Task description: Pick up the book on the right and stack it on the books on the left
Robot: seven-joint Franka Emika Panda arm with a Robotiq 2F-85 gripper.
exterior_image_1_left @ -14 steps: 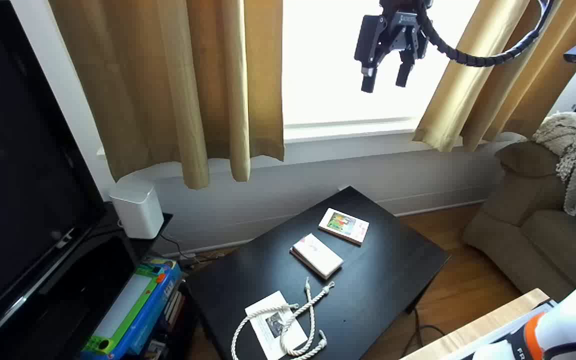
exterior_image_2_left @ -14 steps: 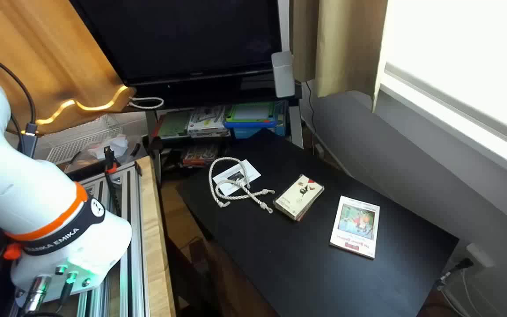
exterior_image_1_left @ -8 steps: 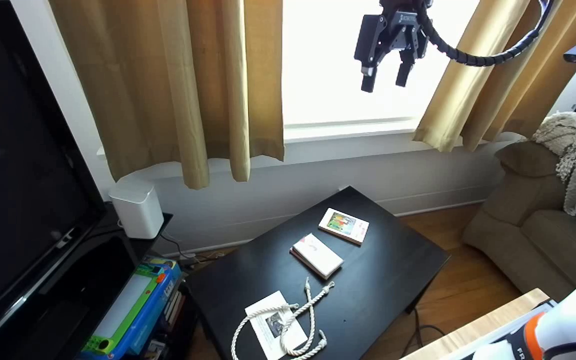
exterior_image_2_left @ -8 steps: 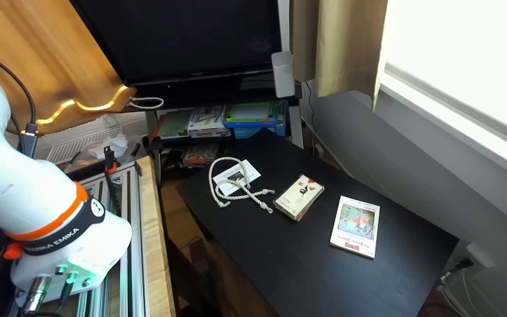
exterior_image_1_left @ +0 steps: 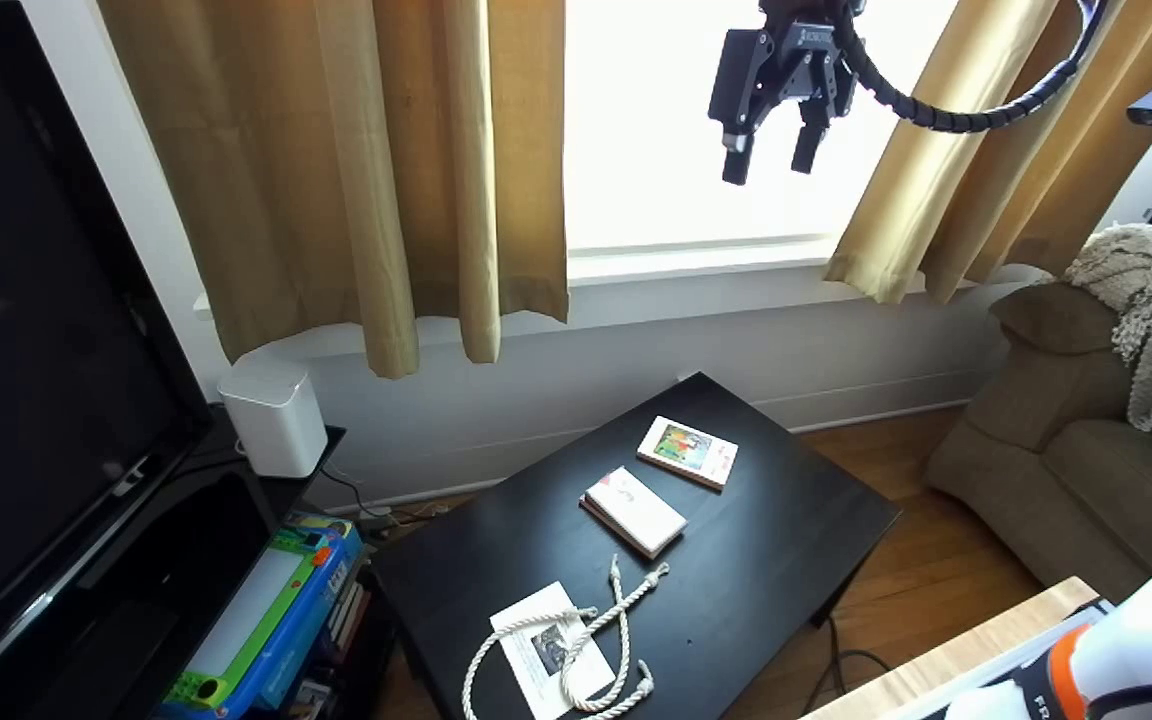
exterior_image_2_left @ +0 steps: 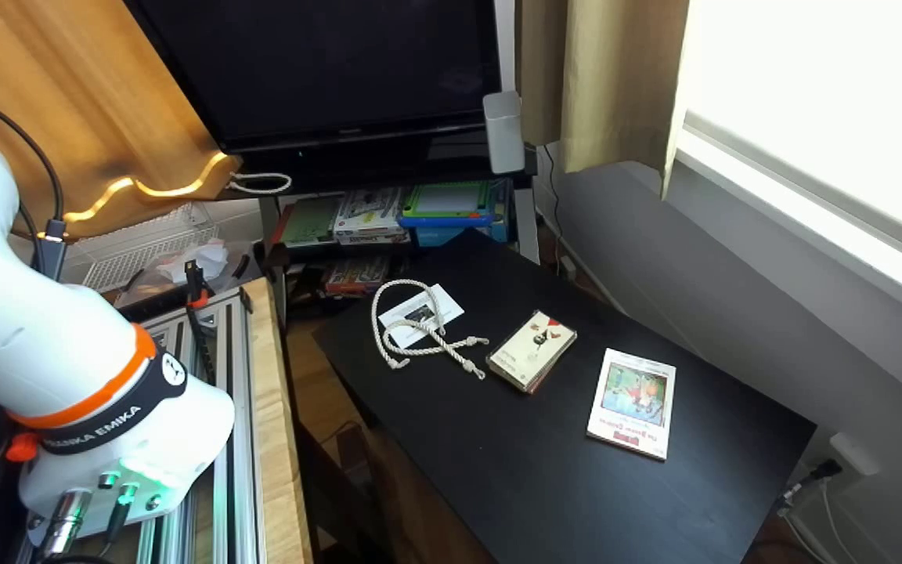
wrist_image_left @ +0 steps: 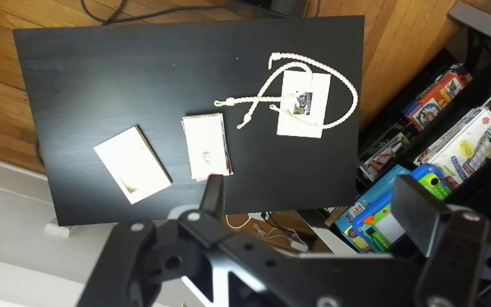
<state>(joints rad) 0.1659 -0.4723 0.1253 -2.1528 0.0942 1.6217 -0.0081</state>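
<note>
The single book [exterior_image_2_left: 633, 399] lies flat on the black table [exterior_image_2_left: 514, 478], with a picture on its white cover. It shows in both exterior views [exterior_image_1_left: 688, 452] and, washed out, in the wrist view [wrist_image_left: 133, 165]. The small stack of books [exterior_image_2_left: 532, 351] lies beside it, apart from it, cream on top. The stack also shows in an exterior view [exterior_image_1_left: 636, 510] and in the wrist view [wrist_image_left: 206, 144]. My gripper [exterior_image_1_left: 770, 172] is open and empty, high above the table in front of the window. Its spread fingers show in the wrist view [wrist_image_left: 313, 194].
A white rope [wrist_image_left: 254, 99] lies over a white card [wrist_image_left: 294, 128] on the table, past the stack. A TV [exterior_image_2_left: 341, 70] and a white box [exterior_image_1_left: 276, 420] stand beyond the table. A couch [exterior_image_1_left: 1026, 420] stands near the wall and window.
</note>
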